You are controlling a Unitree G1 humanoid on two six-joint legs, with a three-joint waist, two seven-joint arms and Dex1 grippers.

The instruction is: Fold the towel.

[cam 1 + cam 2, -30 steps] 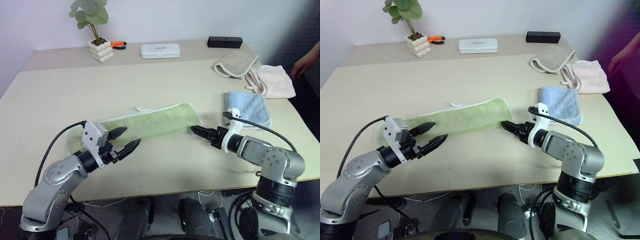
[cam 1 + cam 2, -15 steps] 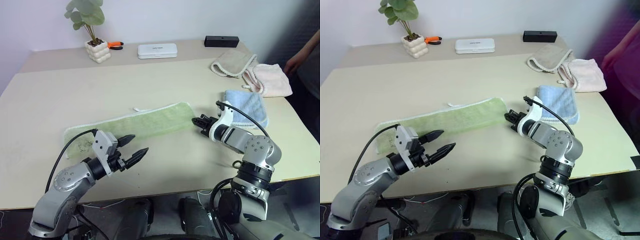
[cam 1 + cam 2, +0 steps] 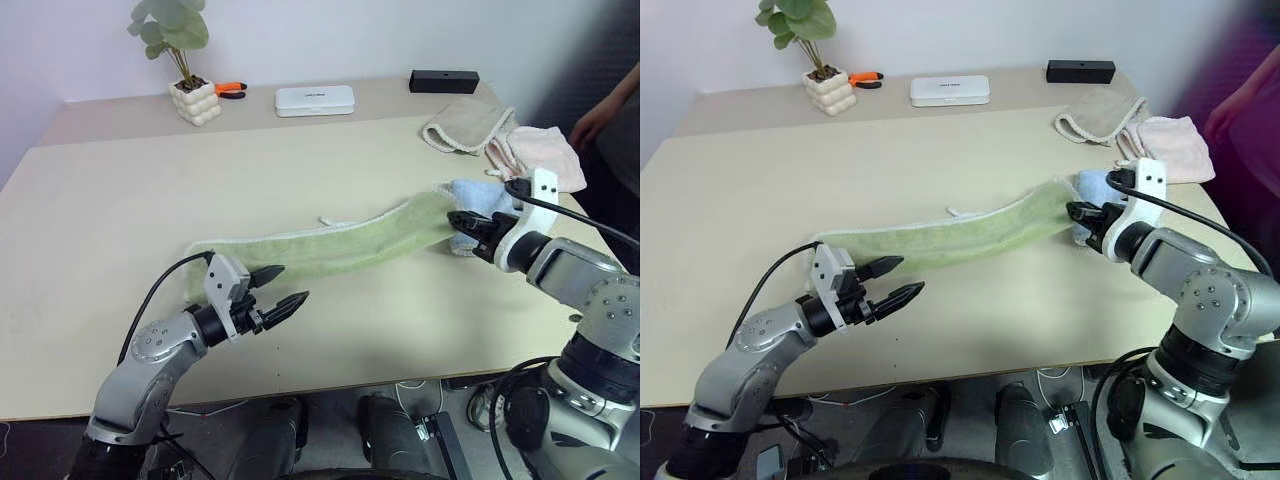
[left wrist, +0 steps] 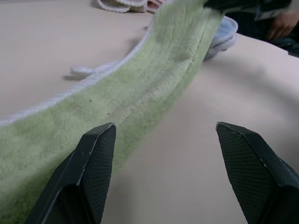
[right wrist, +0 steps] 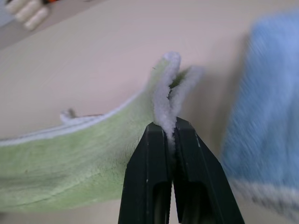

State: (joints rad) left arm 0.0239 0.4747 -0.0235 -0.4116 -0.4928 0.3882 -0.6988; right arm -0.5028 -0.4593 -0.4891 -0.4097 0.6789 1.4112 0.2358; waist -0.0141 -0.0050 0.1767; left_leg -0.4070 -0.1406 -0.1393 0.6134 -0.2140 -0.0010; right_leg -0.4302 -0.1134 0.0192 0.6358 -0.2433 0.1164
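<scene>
- Pinching one end of the single green towel [image 3: 330, 250], the right gripper [image 3: 460, 221] holds it raised toward three o'clock beside one blue towel [image 3: 478, 196].
- Left gripper [image 3: 284, 289] hovers spread, empty, at seven o'clock.
- Two cloths [image 3: 505, 140] lie at one o'clock.

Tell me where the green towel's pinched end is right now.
In the head views the right gripper holds the towel's right end raised beside the blue towel, while the rest trails left across the table toward the open left gripper.
</scene>
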